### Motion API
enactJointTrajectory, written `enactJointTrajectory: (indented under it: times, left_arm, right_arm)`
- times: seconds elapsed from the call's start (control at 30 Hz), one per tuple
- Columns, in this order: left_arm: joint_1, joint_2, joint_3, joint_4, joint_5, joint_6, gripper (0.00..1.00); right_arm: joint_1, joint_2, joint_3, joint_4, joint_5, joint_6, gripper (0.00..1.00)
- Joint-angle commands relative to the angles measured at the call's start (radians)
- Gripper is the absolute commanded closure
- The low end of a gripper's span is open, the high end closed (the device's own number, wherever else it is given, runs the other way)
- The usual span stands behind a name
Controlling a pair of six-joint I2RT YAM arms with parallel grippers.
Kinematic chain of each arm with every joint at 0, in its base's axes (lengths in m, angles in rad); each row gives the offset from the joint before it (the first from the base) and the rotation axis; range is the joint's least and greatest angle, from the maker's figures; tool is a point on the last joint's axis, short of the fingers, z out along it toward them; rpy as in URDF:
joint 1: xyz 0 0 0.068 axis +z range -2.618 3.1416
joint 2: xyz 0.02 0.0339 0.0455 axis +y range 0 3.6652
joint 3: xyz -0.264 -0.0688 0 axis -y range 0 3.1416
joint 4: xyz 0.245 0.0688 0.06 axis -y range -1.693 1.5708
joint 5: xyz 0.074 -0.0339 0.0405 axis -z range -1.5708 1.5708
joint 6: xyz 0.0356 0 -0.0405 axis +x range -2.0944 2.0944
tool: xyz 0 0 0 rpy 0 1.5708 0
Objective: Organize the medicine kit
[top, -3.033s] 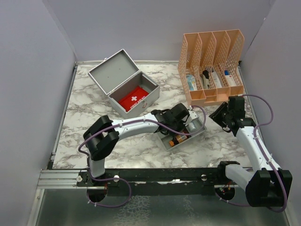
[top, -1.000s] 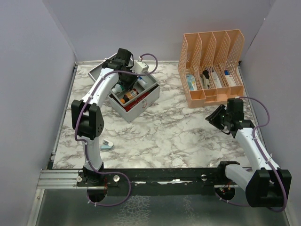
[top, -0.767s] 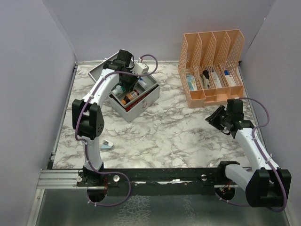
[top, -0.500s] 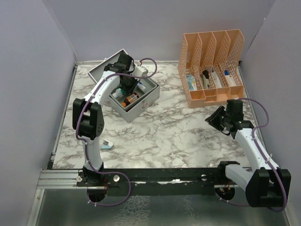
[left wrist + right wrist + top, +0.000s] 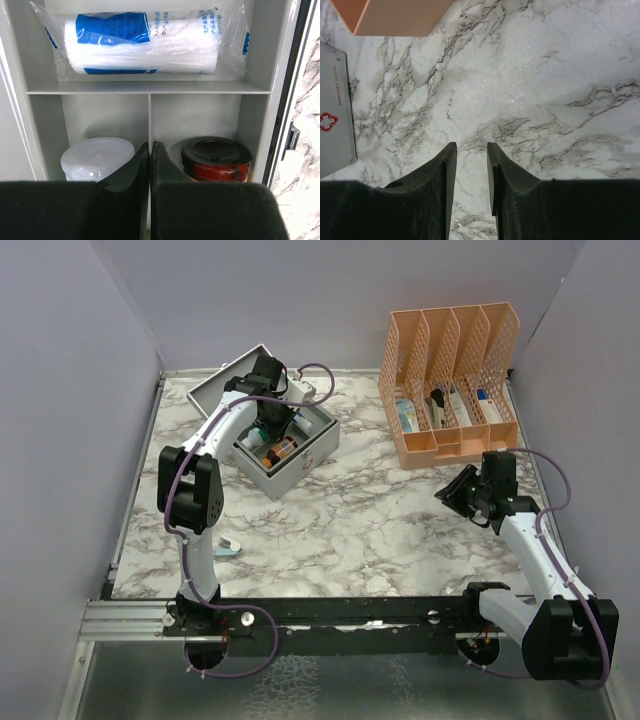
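Left claw [image 5: 150, 150] pinched shut on the grey tray's thin divider inside the open medicine kit [image 5: 308, 454] at the tabletop's [image 5: 380, 530] far left corner, right claw [image 5: 470, 150] narrowly parted, empty, near the right edge.

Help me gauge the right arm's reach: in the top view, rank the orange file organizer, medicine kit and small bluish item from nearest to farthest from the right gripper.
1. orange file organizer, just beyond the right gripper.
2. medicine kit, far left.
3. small bluish item, near left.
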Motion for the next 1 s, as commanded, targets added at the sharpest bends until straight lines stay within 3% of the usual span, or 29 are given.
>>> enactJointTrajectory:
  times: [0.0,0.97]
  left_arm:
    - [-0.001,0.016,0.035,0.057,0.004,0.007,1.0]
    - [0.001,-0.001,0.013,0.011,0.14,0.005,1.0]
  right_arm:
    - [-0.005,-0.013,-0.011,0.029,-0.022,0.004,0.69]
    - [-0.003,-0.009,-0.009,0.026,-0.015,-0.001,0.7]
